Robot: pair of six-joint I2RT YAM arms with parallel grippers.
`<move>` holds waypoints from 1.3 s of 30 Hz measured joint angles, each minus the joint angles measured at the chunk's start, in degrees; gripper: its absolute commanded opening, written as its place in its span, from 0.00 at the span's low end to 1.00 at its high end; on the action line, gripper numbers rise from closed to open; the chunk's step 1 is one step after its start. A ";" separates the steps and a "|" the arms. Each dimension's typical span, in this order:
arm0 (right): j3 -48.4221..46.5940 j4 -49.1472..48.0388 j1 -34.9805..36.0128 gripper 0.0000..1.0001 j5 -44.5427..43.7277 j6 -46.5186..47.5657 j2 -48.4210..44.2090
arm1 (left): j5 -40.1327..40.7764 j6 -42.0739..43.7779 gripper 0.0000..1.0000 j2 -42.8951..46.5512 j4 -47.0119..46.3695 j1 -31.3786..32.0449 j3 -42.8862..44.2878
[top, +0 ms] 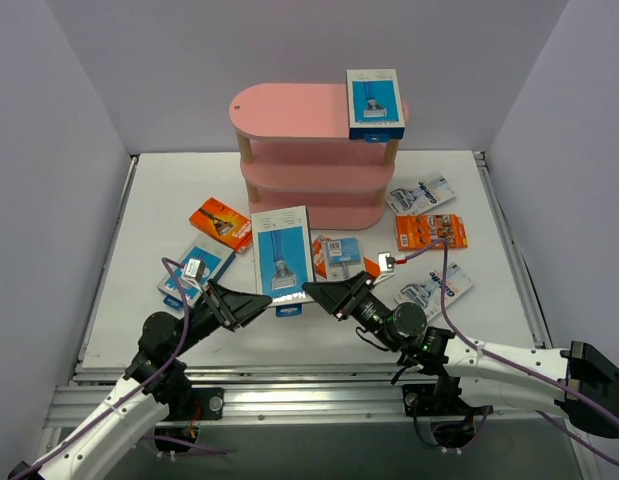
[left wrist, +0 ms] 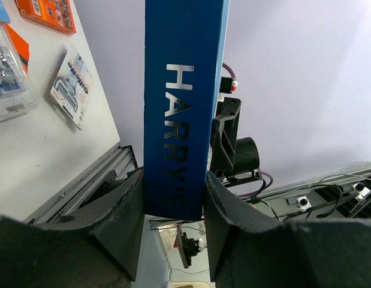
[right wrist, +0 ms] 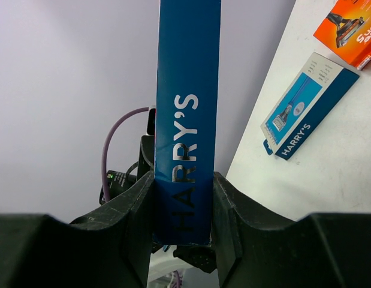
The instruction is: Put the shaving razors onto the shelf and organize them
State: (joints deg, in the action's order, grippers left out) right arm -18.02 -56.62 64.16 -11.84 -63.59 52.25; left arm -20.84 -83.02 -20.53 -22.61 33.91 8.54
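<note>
A blue-and-white razor box (top: 282, 245) is held above the table in front of the pink shelf (top: 289, 110). My left gripper (top: 259, 299) is shut on its left edge and my right gripper (top: 314, 290) is shut on its right edge. The left wrist view shows the dark blue side of the box (left wrist: 182, 102) pressed between both fingers of the left gripper (left wrist: 173, 180). In the right wrist view the other blue side (right wrist: 188, 120) sits tight in the right gripper (right wrist: 184, 186). A second blue-and-white box (top: 374, 102) lies on the shelf's top board at its right end.
Loose packs lie on the table: an orange card (top: 220, 222) and a blue box (top: 194, 272) at the left, a pack (top: 338, 257) under the right arm, an orange card (top: 430, 231) and two clear blister packs (top: 421, 193) (top: 436, 286) at the right.
</note>
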 measured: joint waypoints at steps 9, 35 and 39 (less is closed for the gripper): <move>0.26 0.52 -0.11 0.30 -0.07 -0.79 0.02 | 0.02 0.13 0.02 0.52 1.07 0.00 -0.04; 2.97 15.89 -1.62 0.63 -4.72 -1.18 -16.98 | 6.43 10.10 0.02 6.43 34.88 -0.02 12.83; 6.03 19.78 -1.79 0.63 -5.53 -2.21 -19.15 | 7.89 14.29 0.02 0.87 38.80 -0.04 21.57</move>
State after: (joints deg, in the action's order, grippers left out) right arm -11.99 -36.84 62.37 -17.37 -65.80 33.10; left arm -12.95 -68.73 -19.66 16.19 33.87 30.11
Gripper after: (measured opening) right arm 0.631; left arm 0.460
